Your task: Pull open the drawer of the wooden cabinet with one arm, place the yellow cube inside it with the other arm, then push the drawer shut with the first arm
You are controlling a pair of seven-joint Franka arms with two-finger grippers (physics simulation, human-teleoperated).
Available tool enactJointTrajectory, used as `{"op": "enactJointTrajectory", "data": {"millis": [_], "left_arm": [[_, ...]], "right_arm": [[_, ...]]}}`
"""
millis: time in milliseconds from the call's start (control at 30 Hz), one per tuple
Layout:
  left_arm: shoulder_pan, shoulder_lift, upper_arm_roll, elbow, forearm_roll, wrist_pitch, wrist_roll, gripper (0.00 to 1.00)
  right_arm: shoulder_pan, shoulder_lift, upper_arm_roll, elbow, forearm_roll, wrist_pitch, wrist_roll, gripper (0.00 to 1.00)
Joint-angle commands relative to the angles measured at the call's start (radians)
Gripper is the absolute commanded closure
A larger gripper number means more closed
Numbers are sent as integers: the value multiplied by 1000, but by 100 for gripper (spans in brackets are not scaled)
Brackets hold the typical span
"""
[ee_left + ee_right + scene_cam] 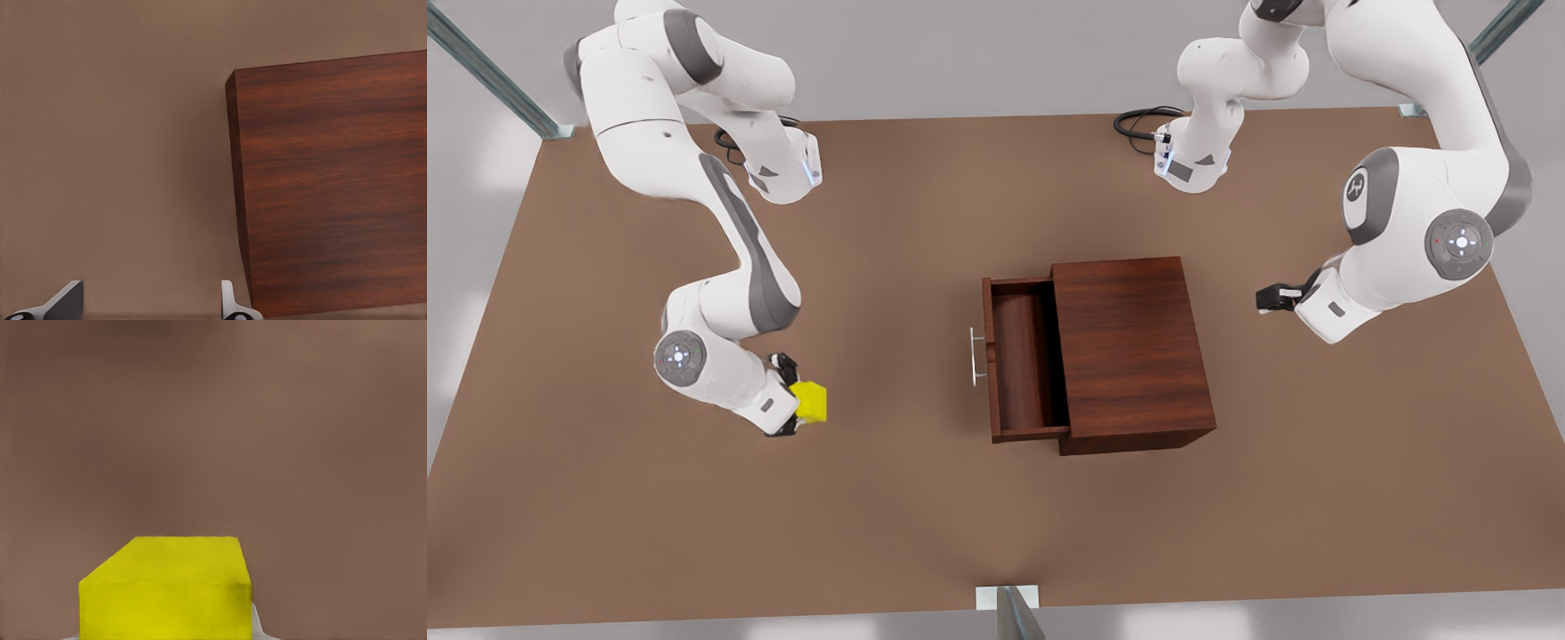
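Note:
The wooden cabinet point(1131, 352) stands mid-table with its drawer point(1024, 357) pulled out toward the front view's left, silver handle point(977, 356) in front, and nothing inside it. The yellow cube point(812, 402) sits between the fingers of my right gripper point(799, 399), at the front view's left and well away from the drawer. In the right wrist view the cube point(167, 590) fills the gap of the right gripper point(167, 635). My left gripper point(1269, 298) waits open at the front view's right, beside the cabinet. The left wrist view has its fingertips point(230, 303) spread beside the cabinet point(333, 180).
Bare brown tabletop point(925, 516) surrounds the cabinet. Both arm bases point(1192, 160) with black cables stand at the far edge. Metal frame posts point(1014, 613) sit at the near edge and far corners.

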Motion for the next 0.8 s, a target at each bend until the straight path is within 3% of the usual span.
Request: {"op": "enactJointTrajectory", "data": {"millis": [0, 67, 400, 667, 767], "left_arm": [[0, -1, 0, 0, 0, 0, -10, 0], [0, -1, 0, 0, 0, 0, -10, 0], [0, 1, 0, 0, 0, 1, -10, 0], [-7, 1, 0, 2, 1, 1, -10, 0], [-7, 2, 0, 8, 1, 9, -12, 0]], "right_arm": [[5, -6, 58, 30, 13, -121, 394, 40], [40, -4, 103, 85, 12, -139, 493, 40], [315, 117, 100, 384, 27, -124, 892, 40], [483, 255, 86, 477, 23, 36, 1073, 40], [565, 282, -4, 475, 21, 33, 1073, 40]]}}
